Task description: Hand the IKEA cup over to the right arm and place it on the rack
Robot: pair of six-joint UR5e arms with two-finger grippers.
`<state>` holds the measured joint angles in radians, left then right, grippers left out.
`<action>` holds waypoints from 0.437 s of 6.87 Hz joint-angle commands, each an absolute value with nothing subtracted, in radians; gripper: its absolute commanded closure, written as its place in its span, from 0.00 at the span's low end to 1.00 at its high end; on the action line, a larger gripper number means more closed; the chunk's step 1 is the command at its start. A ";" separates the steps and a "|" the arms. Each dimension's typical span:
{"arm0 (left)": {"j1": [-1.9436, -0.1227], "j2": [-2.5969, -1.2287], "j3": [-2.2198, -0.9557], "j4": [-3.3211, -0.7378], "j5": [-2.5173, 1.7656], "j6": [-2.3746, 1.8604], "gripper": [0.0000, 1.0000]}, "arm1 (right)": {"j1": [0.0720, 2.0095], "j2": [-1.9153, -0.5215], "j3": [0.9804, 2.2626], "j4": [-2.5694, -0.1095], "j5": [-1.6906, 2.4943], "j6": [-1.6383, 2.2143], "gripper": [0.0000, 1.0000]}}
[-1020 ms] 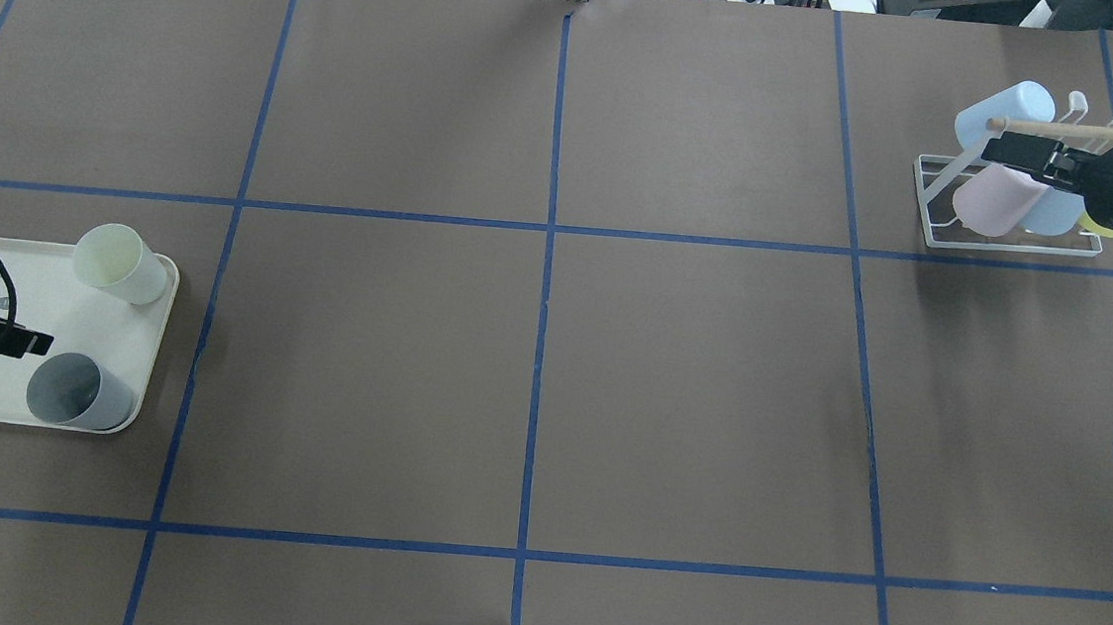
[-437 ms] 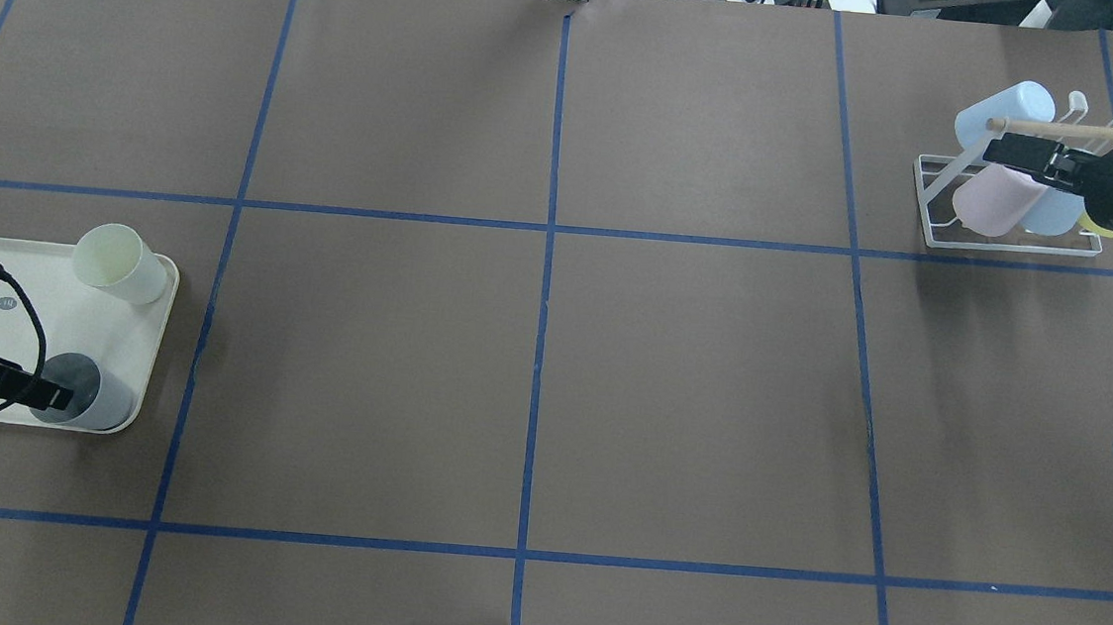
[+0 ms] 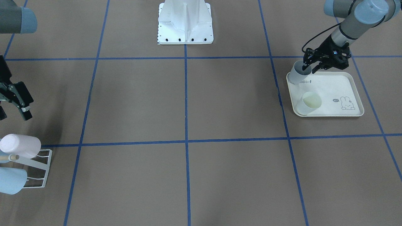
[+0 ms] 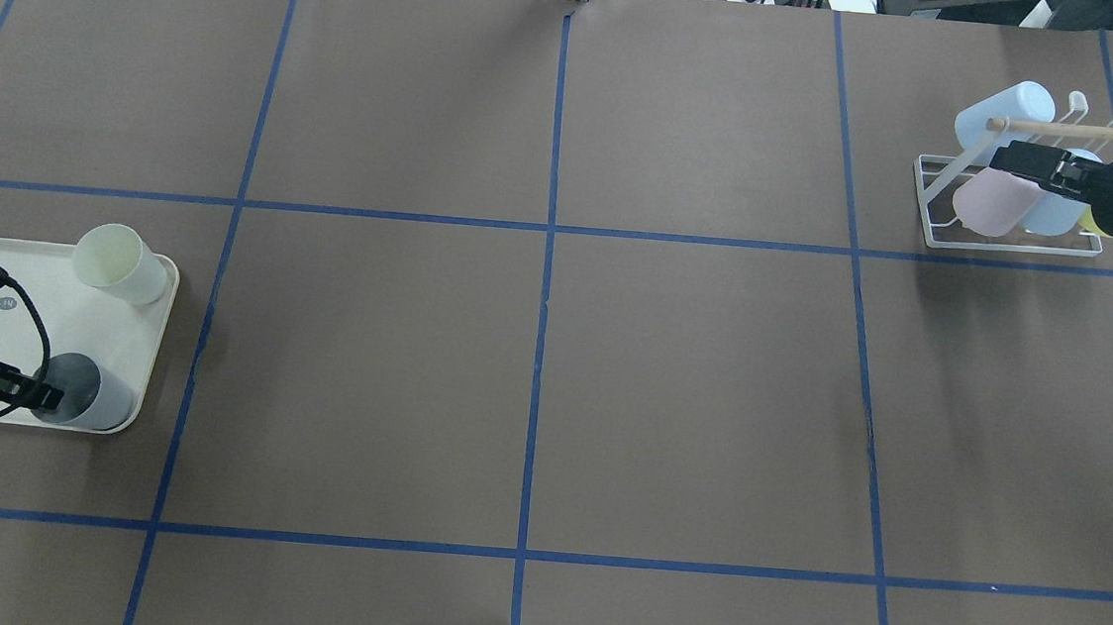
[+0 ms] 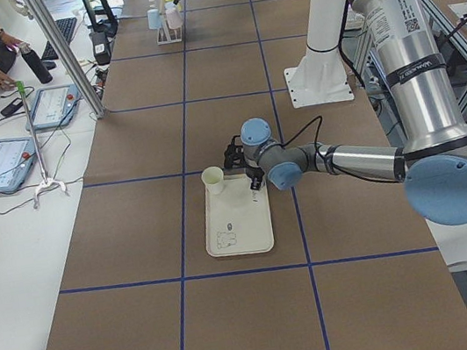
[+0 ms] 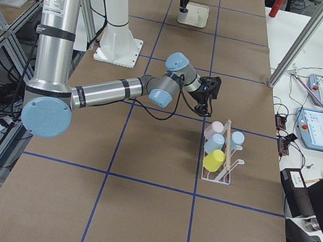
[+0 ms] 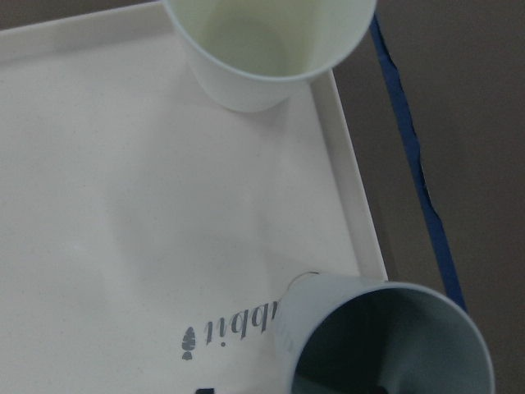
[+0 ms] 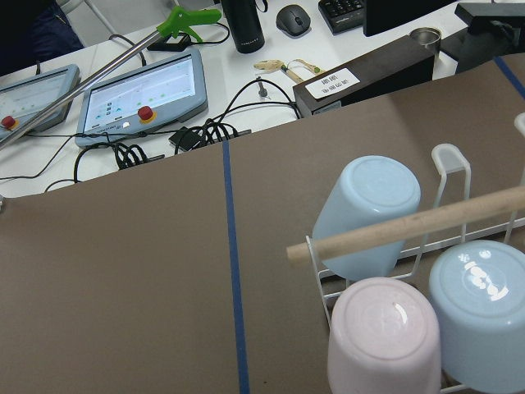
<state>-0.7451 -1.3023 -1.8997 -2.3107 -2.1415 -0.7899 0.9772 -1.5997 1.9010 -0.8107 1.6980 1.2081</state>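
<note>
grey cup [image 3: 296,75] is seated upright in tray [image 3: 329,91] corner | left gripper [image 3: 312,66] is closing astride its rim, one finger inside, wall unpinched | right gripper [image 3: 14,115] is held spread near rack [image 4: 1013,249]

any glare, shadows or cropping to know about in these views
Right wrist view: small glare spots on the base of the lower-right light blue cup. Left wrist view: grey cup cut off at the bottom edge, inside dark. Overhead view: soft shadow beside the rack.
</note>
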 commanded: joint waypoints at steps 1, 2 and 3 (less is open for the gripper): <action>-0.753 -1.298 -1.908 -2.312 -2.151 -0.785 1.00 | 0.977 -1.606 1.922 -0.810 1.698 1.209 0.00; -0.770 -1.290 -1.933 -2.312 -2.145 -0.782 1.00 | 0.977 -1.606 1.954 -0.810 1.704 1.209 0.00; -0.893 -1.286 -1.992 -2.307 -2.151 -0.782 1.00 | 0.956 -1.598 1.971 -0.810 1.706 1.286 0.00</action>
<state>-0.7966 -1.2916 -1.9398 -2.3106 -2.1469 -0.7837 0.9711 -1.6039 1.9473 -0.8100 1.7028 1.2290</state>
